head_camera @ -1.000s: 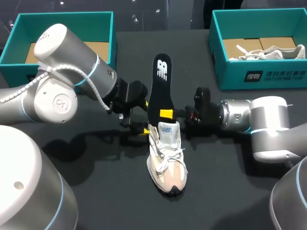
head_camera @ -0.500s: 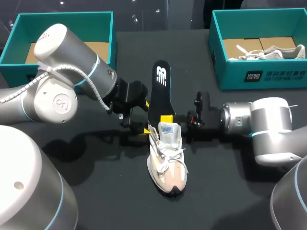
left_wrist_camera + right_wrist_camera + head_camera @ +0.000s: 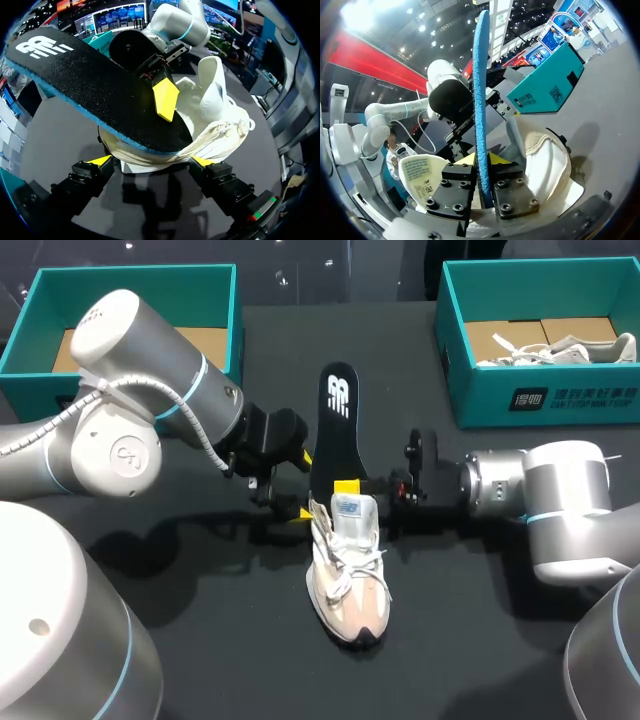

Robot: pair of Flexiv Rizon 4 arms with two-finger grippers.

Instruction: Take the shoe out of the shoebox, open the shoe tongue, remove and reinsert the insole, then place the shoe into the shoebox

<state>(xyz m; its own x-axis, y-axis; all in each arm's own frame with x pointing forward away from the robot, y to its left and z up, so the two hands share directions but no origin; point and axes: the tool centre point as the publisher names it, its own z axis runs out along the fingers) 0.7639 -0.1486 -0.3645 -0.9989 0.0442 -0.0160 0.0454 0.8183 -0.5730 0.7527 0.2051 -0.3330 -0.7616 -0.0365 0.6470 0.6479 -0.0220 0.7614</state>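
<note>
shoe [image 3: 348, 570] out, on desk [image 3: 230, 640] | left pincer [image 3: 152, 162] clamped on heel | right pincer [image 3: 350, 487] pinching insole [image 3: 332, 425], half inside, jutting toward 12 o'clock | likely left: seating, boxing

The dark surface [image 3: 480, 640] carries a teal left box [image 3: 140, 272] at the far left corner and a teal right box [image 3: 560, 400] at the far right, well apart. Between them and nearer, a pale shoe [image 3: 350, 580] stands upright on its sole, toe toward the near edge.
</note>
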